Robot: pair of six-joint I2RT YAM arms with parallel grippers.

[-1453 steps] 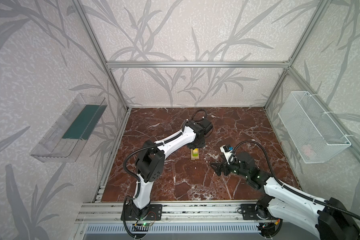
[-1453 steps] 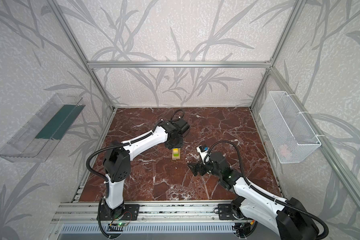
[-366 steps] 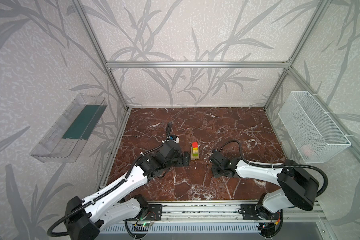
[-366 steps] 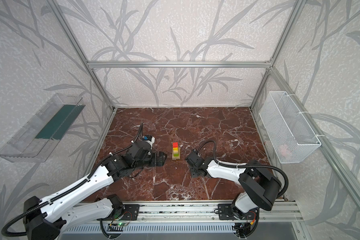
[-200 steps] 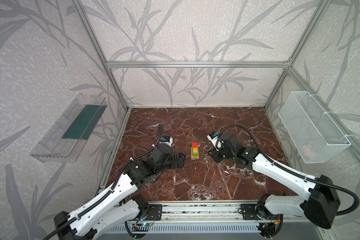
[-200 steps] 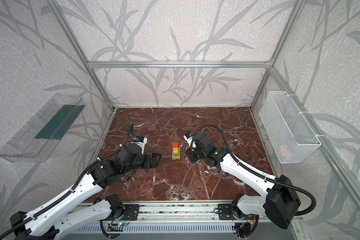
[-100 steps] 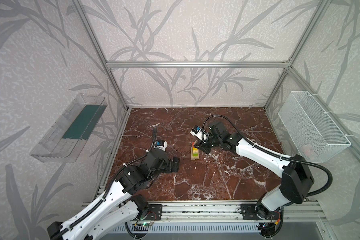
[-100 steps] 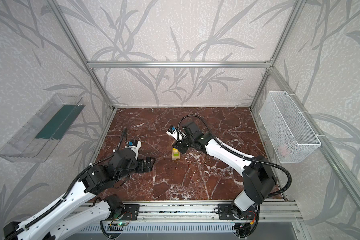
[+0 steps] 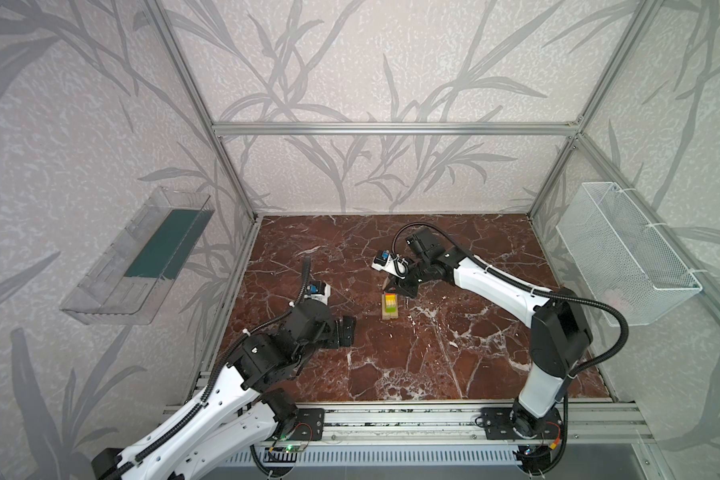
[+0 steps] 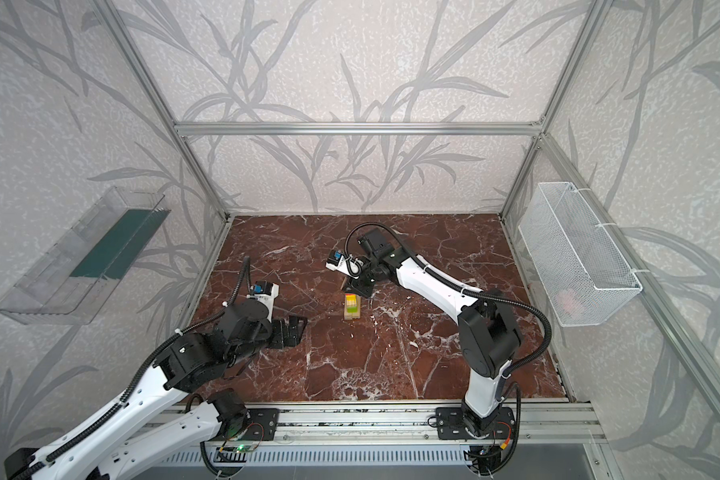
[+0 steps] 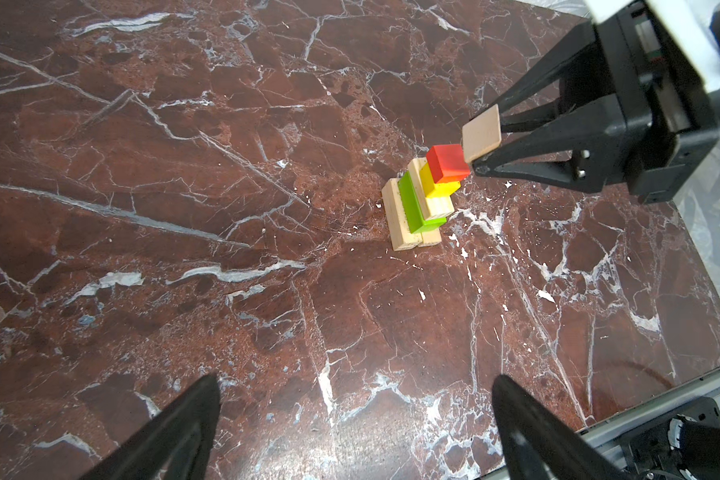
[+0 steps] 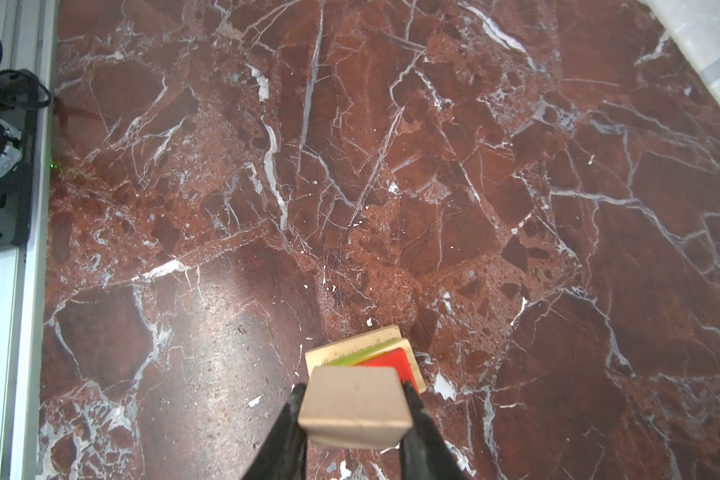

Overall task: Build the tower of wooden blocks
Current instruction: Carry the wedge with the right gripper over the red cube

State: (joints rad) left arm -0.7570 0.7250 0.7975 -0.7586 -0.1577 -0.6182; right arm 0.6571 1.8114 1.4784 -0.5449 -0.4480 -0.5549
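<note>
The wood block tower [image 9: 390, 306] [image 10: 351, 308] stands mid-floor: tan bars at the base, a lime-green bar [image 11: 412, 203], a yellow cube and a red cube [image 11: 447, 163] on top. My right gripper [image 9: 395, 287] [image 10: 358, 287] [image 12: 353, 391] is shut on a plain tan block [image 11: 481, 134] [image 12: 354, 401]. It holds the block just above the red cube [image 12: 391, 360], slightly off to one side; whether they touch I cannot tell. My left gripper [image 9: 346, 332] [image 10: 297, 330] [image 11: 356, 384] is open and empty, left of the tower and well apart from it.
A white wire basket [image 9: 624, 253] hangs on the right wall and a clear plastic tray [image 9: 142, 253] on the left wall. An aluminium rail [image 9: 391, 419] runs along the front edge of the red marble floor [image 9: 454, 353].
My right arm has swung from the tower's right to just behind it, carrying the tan block over the top. My left arm has drawn back to the left and front, now wide open.
</note>
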